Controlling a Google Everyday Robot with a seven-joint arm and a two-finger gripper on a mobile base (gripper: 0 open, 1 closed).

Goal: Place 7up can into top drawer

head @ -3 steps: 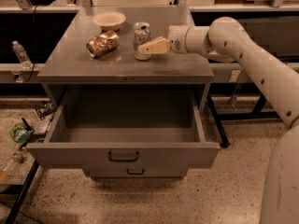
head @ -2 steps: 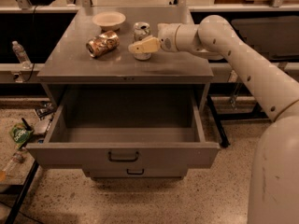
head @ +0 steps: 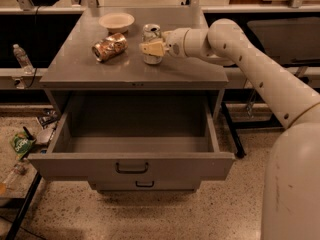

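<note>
Upright on worktop [head: 100,71], toward rear centre: 7up can [head: 151,33]. Reaching in from 3 o'clock, gripper [head: 150,48] overlapping can's mid-body on near side; clenched or released, cannot tell. At 9 o'clock of 7up can, near, lying on side: dented brownish can [head: 109,46]. At 10 o'clock: pale bowl [head: 116,21]. At 6 o'clock, below worktop edge, pulled open: top drawer [head: 131,166]. Stretching off toward 4 o'clock: white arm [head: 250,64].

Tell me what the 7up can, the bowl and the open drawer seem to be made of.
7up can: probably thin aluminium, by its shiny silver top. Bowl: pale and matte, perhaps paper or ceramic; unclear. Drawer: grey painted sheet metal, by its thin flat walls and dull sheen. The gripper is at the can.
</note>
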